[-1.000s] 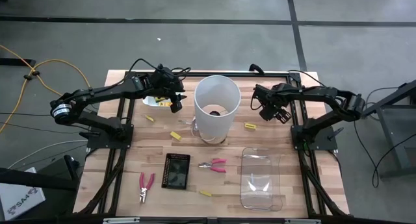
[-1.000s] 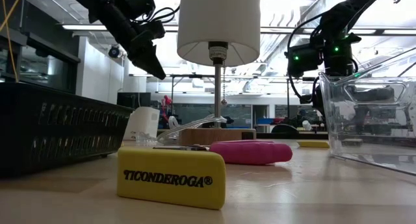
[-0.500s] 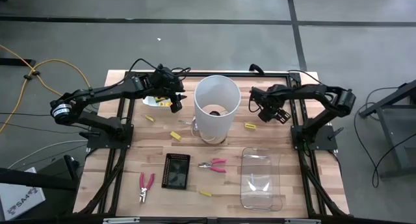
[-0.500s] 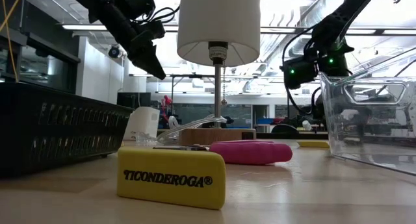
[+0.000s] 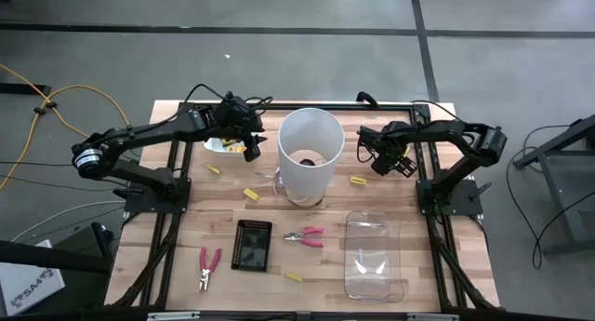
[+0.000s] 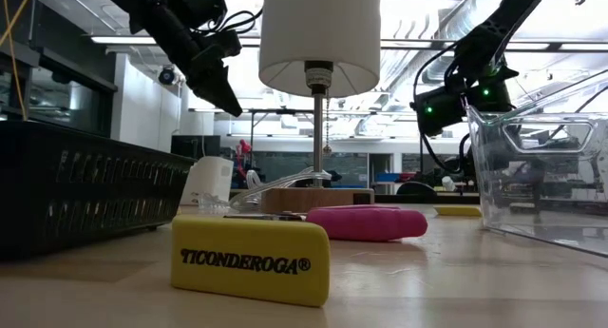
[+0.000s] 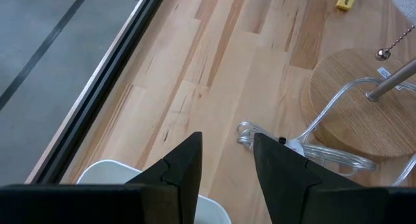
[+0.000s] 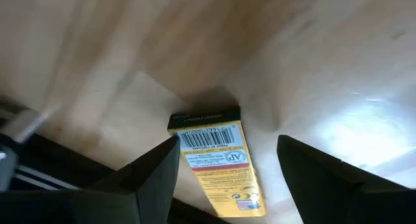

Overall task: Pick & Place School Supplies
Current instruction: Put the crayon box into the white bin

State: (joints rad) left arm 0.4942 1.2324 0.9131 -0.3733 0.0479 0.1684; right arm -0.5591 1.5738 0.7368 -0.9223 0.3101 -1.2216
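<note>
A: Where is the right gripper point(image 5: 379, 163) just now?

B: Over the far right part of the table point(image 5: 446, 265), next to the white lamp point(image 5: 310, 153). Its fingers point(image 8: 146, 178) stand spread wide, and a yellow eraser point(image 8: 216, 160) lies flat on the wood between them, barcode label up. Nothing is pinched yet.

A: How will that eraser handle?

B: I judge it light, slightly springy and matte, so it should not slip. It is a flat oblong. The long sides face the two fingers, so closing across the narrow width near the middle looks the safest hold. Too near an end and it may pivot.

A: And the left gripper point(image 5: 249, 146)?

B: It hangs in the air on the other side of the lamp, above a small white dish point(image 7: 140, 178), fingers apart with a narrow gap and empty.

A: The other supplies?

B: More yellow erasers lie scattered nearer the front, one right before the low camera point(image 6: 251, 258). Two pink-handled pliers point(image 5: 305, 235) lie beside a black box point(image 5: 253, 244). They are stiff, heavier and slicker; the handles look the best place. A clear bin point(image 5: 374, 256) sits just in front of the right gripper.
</note>
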